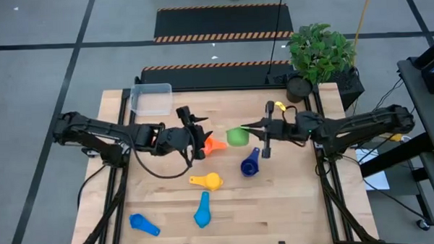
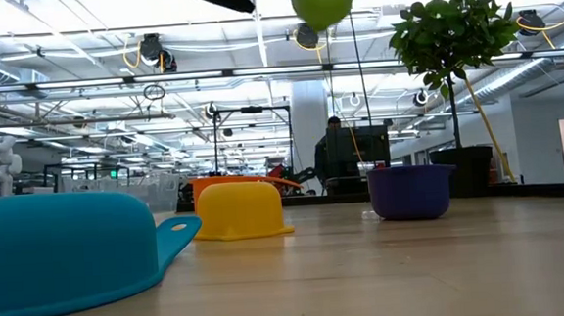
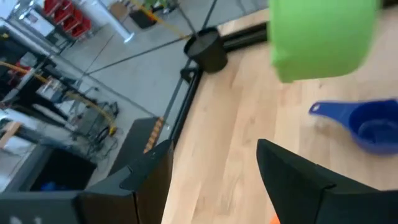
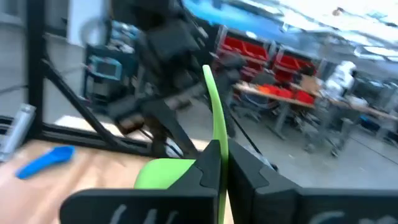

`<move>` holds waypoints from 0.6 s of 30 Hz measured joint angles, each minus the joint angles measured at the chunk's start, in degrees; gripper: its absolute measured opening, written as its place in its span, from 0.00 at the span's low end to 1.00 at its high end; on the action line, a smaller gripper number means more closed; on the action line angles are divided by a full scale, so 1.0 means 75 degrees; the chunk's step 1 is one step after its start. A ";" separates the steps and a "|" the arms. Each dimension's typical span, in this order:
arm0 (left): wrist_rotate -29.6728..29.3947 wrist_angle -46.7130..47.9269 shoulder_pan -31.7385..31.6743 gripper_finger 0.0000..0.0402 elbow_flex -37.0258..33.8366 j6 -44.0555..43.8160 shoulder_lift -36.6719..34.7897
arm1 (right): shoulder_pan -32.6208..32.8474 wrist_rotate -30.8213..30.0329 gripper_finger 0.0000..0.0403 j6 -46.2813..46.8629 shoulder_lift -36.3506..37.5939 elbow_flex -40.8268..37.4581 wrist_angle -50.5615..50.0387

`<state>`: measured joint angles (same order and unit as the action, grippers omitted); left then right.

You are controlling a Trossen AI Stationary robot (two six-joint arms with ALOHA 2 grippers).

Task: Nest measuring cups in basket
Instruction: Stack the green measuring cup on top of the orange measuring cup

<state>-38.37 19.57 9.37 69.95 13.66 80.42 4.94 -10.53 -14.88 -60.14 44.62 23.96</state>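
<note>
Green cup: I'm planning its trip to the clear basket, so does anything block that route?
Only the left gripper lies between the green cup, held aloft by the right gripper, and the basket.

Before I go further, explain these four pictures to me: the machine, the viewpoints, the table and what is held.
Two dark robot arms work at a wooden table. One picture looks straight down, one looks level across the tabletop, and two come from cameras on the wrists. The right tool is shut on the handle of the green measuring cup, holding it in the air. The left tool is open over the orange cup. On the wood lie the navy cup, the yellow cup and two light blue cups. The clear basket sits at a far corner.
</note>
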 joint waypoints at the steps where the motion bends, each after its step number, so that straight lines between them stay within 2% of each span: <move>1: 0.0192 -0.0101 -0.0042 0.58 -0.0024 0.0050 0.0007 | 0.0055 0.0096 0.00 -0.0017 0.0040 0.0000 0.0058; 4: 0.0833 -0.0430 -0.0115 0.58 -0.0034 0.0134 0.0012 | 0.0197 0.0438 0.00 -0.0016 0.0126 0.0000 0.0224; 7: 0.1341 -0.0580 -0.0100 0.58 -0.0031 0.0270 0.0006 | 0.0396 0.0451 0.00 -0.0053 0.0227 0.0000 0.0316; 16: 0.1402 -0.0791 0.0133 0.58 -0.0031 0.0470 0.0012 | 0.1200 0.0647 0.00 0.0068 0.1121 -0.0027 0.0334; 18: 0.1751 -0.1096 0.0137 0.58 -0.0031 0.0541 0.0045 | 0.1398 0.0639 0.00 0.0025 0.1342 -0.0248 0.0613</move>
<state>-25.24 11.35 10.40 69.71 17.72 80.76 15.43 -5.74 -14.70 -50.08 42.76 28.56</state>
